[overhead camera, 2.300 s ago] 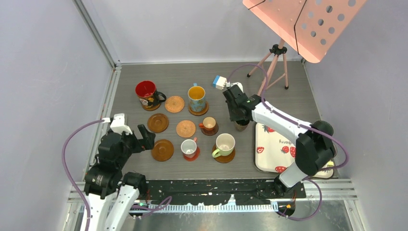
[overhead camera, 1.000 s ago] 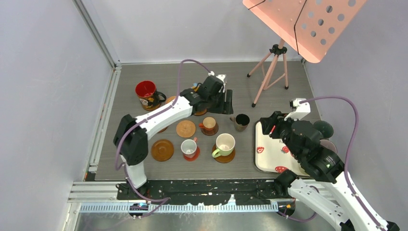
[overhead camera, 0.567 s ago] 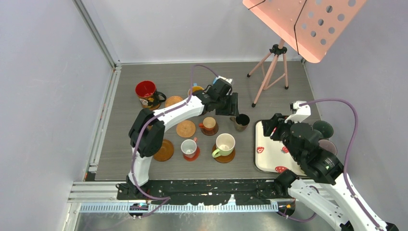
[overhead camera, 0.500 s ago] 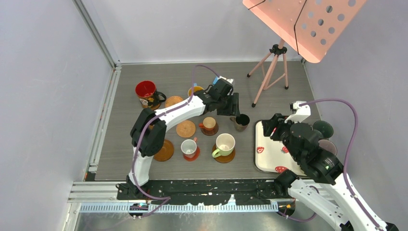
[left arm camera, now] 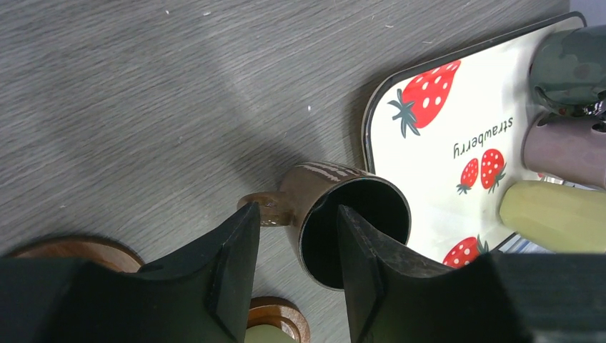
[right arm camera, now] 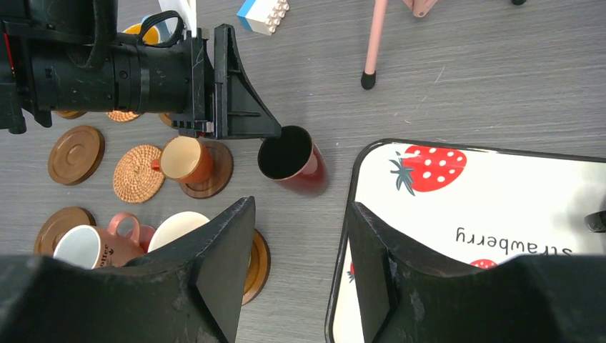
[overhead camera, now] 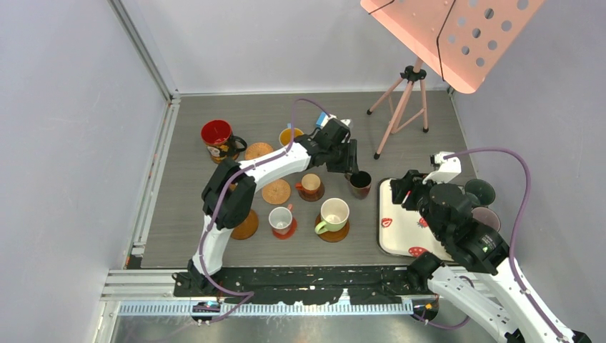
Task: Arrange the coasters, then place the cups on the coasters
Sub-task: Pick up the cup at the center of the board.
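The dark brown cup (overhead camera: 359, 183) stands on the bare table just left of the tray. My left gripper (overhead camera: 351, 170) is over it, open. In the left wrist view one finger (left arm camera: 232, 257) sits outside by the handle and the other (left arm camera: 361, 261) inside the cup (left arm camera: 336, 207), with gaps both sides. My right gripper (overhead camera: 402, 191) hangs open and empty over the tray's left edge (right arm camera: 343, 236). The red cup (overhead camera: 216, 133), blue cup (overhead camera: 289, 135), orange cup (overhead camera: 310, 184), pink cup (overhead camera: 279, 217) and cream cup (overhead camera: 334, 212) sit on coasters. Two woven coasters (overhead camera: 259, 151) (overhead camera: 276, 191) lie bare.
The strawberry tray (overhead camera: 400, 227) at the right holds a dark green cup (overhead camera: 479, 191) and a mauve one (overhead camera: 487, 216). A pink music stand (overhead camera: 457, 32) on a tripod (overhead camera: 404, 100) stands at the back right. A blue-and-white block (right arm camera: 263, 16) lies behind the left gripper.
My left arm has reached further right and lowered its fingers astride the dark brown cup's rim, the jaws narrowing. The cup has not moved; the right arm has risen, moved aside and opened its jaws wider.
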Motion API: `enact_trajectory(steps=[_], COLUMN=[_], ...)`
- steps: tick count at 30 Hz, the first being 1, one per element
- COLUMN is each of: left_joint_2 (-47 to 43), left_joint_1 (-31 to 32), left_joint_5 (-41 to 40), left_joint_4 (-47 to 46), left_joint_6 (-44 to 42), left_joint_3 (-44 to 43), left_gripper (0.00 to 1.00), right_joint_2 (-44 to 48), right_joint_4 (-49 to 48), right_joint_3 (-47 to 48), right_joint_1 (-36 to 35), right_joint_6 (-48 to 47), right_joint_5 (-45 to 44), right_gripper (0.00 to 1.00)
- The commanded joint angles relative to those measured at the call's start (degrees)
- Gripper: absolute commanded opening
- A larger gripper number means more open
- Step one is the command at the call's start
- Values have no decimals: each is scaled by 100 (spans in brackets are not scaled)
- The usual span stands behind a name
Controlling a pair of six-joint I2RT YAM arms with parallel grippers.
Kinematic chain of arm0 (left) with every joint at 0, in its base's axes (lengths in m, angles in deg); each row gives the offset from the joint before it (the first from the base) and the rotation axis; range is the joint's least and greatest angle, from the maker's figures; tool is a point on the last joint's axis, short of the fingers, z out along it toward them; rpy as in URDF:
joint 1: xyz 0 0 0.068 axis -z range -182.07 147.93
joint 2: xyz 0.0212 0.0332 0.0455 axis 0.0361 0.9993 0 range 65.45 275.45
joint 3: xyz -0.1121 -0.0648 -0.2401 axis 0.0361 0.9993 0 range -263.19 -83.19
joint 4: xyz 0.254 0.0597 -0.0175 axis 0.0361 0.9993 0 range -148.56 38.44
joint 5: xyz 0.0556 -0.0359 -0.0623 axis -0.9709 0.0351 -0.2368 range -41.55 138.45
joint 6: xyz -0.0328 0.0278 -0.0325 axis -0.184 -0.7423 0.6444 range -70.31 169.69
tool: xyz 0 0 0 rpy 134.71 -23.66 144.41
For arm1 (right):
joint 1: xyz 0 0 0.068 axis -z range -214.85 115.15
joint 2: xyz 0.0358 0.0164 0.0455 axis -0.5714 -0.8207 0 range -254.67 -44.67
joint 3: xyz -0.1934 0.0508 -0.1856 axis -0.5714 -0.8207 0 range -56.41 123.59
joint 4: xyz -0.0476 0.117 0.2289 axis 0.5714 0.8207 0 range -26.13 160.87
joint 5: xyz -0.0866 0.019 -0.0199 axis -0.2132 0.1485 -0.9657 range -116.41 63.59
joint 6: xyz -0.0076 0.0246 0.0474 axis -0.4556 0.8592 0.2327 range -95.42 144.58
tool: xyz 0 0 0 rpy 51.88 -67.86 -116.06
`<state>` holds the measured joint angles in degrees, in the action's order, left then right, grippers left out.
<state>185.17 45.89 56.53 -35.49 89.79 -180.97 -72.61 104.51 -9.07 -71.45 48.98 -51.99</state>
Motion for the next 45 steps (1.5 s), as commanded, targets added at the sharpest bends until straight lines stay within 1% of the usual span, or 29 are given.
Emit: enact_trajectory(steps=[1, 12, 16, 23, 28, 31, 35, 40, 45], left_joint_2=[21, -358, -452, -238, -137, -79, 212, 381, 510], left_joint_1=[111, 225, 295, 336, 361, 350, 328, 328, 328], left_joint_5=[93, 150, 275, 484, 554, 427, 282, 501, 601], left_joint_4=[-1, 140, 59, 158, 242, 352, 874, 839, 855], left_joint_6=[-46, -166, -225, -605, -612, -919, -1623, -2086, -2236], left_joint_3=[-81, -285, -267, -583, -709, -869, -1439, -1472, -1478], left_gripper=[46, 53, 54, 54, 54, 55, 55, 54, 54], right_joint_2=[51, 25, 44, 76, 151, 147, 180, 263, 267], right_joint_4=[-97, -125, -126, -86, -53, -29, 44, 64, 66], right_joint_3=[-3, -29, -40, -47, -10, 7, 54, 101, 136], right_joint_1=[-23, -23, -23, -23, -23, -23, -22, -21, -23], right_joint_6=[30, 41, 47, 57, 48, 33, 11, 6, -15], right_joint_5=[-145, -159, -158, -136, -195, -177, -202, -247, -263], right_gripper=[57, 57, 57, 57, 57, 58, 57, 57, 57])
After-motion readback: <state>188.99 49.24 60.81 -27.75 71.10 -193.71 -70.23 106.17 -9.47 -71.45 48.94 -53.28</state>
